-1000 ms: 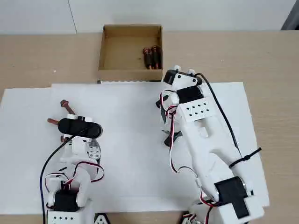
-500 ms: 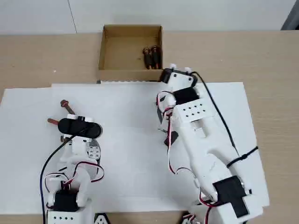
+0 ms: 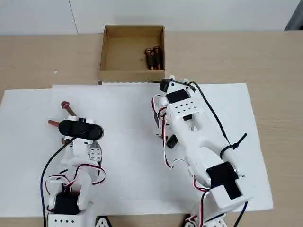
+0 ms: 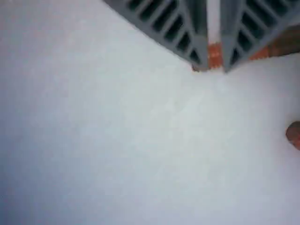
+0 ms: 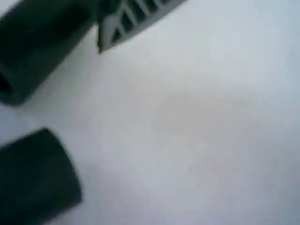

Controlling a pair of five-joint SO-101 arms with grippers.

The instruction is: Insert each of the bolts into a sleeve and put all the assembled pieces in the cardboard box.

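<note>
My left gripper (image 4: 210, 65) hangs right over a bolt (image 4: 213, 55) on the white paper (image 3: 128, 156), my right gripper (image 5: 117, 26) sits low beside two dark sleeves (image 5: 37, 42), and whether either is open or gripping I cannot tell. Around them the paper covers a light wooden table (image 3: 42, 52), the cardboard box (image 3: 102, 52) stands at its far edge, a pale wall (image 3: 189, 14) behind. Count: three bolts, the other two (image 3: 65, 104) just beyond my left gripper, two sleeves, and seemingly two assembled pieces (image 3: 154, 57) in the box.
</note>
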